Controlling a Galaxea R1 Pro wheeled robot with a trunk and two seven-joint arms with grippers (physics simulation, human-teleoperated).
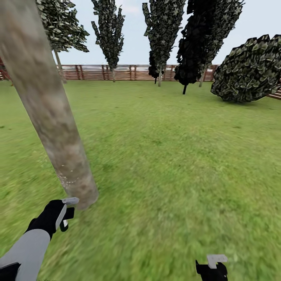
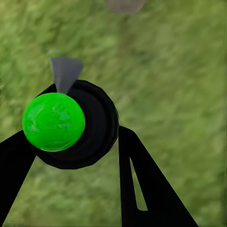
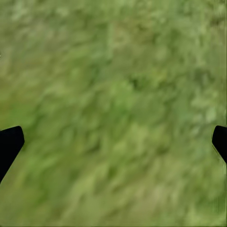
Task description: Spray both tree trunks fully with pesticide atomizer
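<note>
Pesticide atomizer (image 2: pixel 75 125) sits clamped between the two dark fingers (image 2: pixel 151 189) of our left gripper (image 1: pixel 65 212); in the left wrist view we see it end-on as a round black body with a bright green ball (image 2: pixel 53 121) at its front and a small grey wedge above it, over blurred grass. In the head view that gripper is at about seven o'clock, its black hand and grey forearm reaching up toward the base of the near tree trunk (image 1: pixel 47 105), which leans from eleven o'clock down to the lawn (image 1: pixel 168 156) just beside the fingertips; we cannot tell whether they touch the bark. A thin scatter of white pesticide (image 1: pixel 64 178) specks shows low on the trunk. Our right gripper (image 1: pixel 212 267) is at five o'clock at the picture's lower edge; in the right wrist view its fingers (image 3: pixel 9 144) stand wide apart at the two sides, holding nothing, with only grass between them. At twelve o'clock the brown slat fence (image 1: pixel 128 72) closes the garden, with dark narrow trees (image 1: pixel 109 31) before it and a big round bush (image 1: pixel 249 70) at two o'clock.
</note>
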